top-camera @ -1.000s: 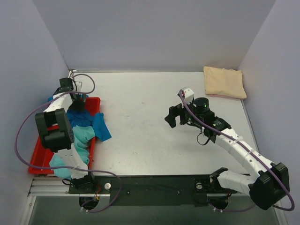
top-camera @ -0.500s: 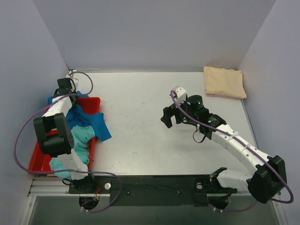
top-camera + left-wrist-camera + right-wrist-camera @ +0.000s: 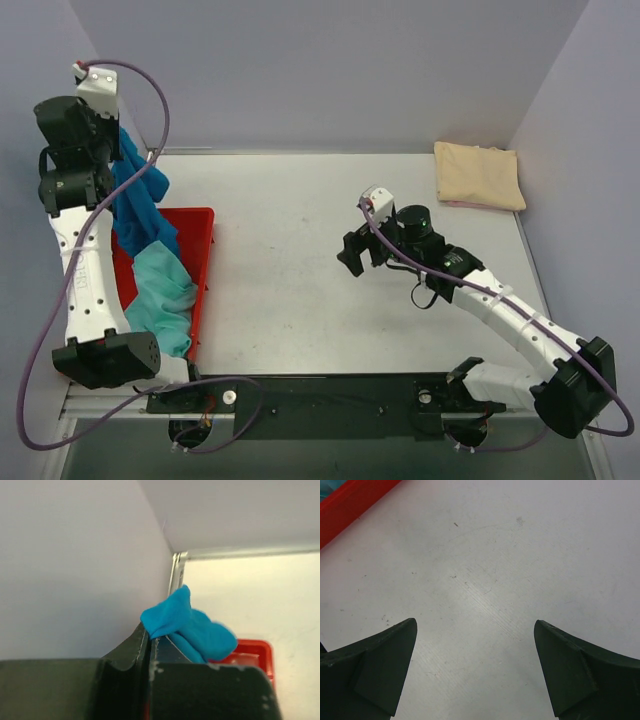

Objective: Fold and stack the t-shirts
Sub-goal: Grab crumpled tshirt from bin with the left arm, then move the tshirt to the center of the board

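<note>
My left gripper (image 3: 118, 150) is raised high at the far left, shut on a bunch of the deep blue t-shirt (image 3: 140, 205). The shirt hangs from it down towards the red tray (image 3: 205, 262). In the left wrist view the blue cloth (image 3: 192, 625) bulges out just past the shut gripper (image 3: 148, 634). The light teal t-shirt (image 3: 160, 290) lies in the tray and spills over its near end. The cream t-shirt (image 3: 478, 175) lies folded at the back right corner. My right gripper (image 3: 360, 252) hovers open over bare table at the middle, holding nothing (image 3: 475, 645).
The red tray (image 3: 252, 652) sits along the left wall, and its rim shows at the top left of the right wrist view (image 3: 350, 505). Walls close the table in on the left, back and right. The grey table top (image 3: 300, 300) spreads between the tray and the right arm.
My left gripper shut on the blue t-shirt in the tray and lifted it high, pulling it off the table beside the tray. My right gripper shifted slightly left, still open.
</note>
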Motion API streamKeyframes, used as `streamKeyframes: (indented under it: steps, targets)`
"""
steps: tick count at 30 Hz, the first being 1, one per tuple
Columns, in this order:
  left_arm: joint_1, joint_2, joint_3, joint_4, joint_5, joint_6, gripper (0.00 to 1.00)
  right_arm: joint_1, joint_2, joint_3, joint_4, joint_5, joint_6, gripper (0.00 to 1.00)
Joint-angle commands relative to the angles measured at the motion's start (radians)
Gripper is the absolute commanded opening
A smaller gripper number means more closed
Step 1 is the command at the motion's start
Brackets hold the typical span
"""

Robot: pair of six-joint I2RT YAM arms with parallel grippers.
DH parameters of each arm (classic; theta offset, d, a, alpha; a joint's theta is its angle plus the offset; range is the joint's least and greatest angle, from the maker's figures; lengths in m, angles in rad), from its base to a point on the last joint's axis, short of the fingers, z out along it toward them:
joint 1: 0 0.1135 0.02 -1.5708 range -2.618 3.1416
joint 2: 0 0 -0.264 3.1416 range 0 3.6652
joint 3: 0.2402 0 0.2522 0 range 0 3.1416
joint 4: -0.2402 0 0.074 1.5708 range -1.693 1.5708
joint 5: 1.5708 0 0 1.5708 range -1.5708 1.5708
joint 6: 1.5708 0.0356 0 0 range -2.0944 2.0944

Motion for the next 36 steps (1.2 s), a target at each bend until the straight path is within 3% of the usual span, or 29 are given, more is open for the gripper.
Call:
streamKeyframes:
  steps: [1,6,10,12,16,18,23,26,28,31,36]
  targets:
    - [-0.04,-0.11,0.255,-0.088,0.242,-0.084,0.0,0.038,-0.078,0.071,0.04,-0.006,0.022,0.96]
    - [-0.072,-0.232,0.396,0.034,0.315,-0.186,0.0,0.098,-0.103,0.111,0.095,-0.042,0.057,0.97]
    - [-0.072,-0.182,0.614,-0.026,0.394,-0.277,0.0,0.115,-0.089,0.16,0.099,-0.088,0.077,0.97]
    - [-0.074,-0.177,0.616,-0.027,0.496,-0.333,0.0,0.115,-0.091,0.179,0.094,-0.099,0.083,0.97]
    - [-0.087,-0.176,0.472,-0.016,0.627,-0.438,0.0,0.112,-0.106,0.199,0.037,-0.072,0.068,0.99]
    - [-0.167,-0.17,0.38,-0.022,0.6,-0.406,0.0,0.101,-0.115,0.203,0.0,-0.059,0.065,1.0]
    - [-0.562,-0.13,0.104,-0.036,0.335,-0.221,0.0,-0.006,-0.086,0.219,-0.142,-0.003,0.091,1.0]
    - [-0.69,-0.06,-0.035,-0.016,0.31,-0.179,0.0,-0.098,-0.057,0.199,-0.182,0.02,0.135,1.0]
    - [-0.761,0.013,-0.088,0.012,0.313,-0.164,0.0,-0.129,-0.026,0.2,-0.222,0.114,0.143,1.0]
    - [-0.821,0.178,-0.09,0.058,0.348,-0.168,0.0,-0.14,0.026,0.221,-0.294,0.253,0.12,1.0]
    - [-0.838,0.474,0.216,-0.049,0.451,-0.159,0.0,-0.142,0.099,0.246,-0.351,0.349,0.096,0.99]
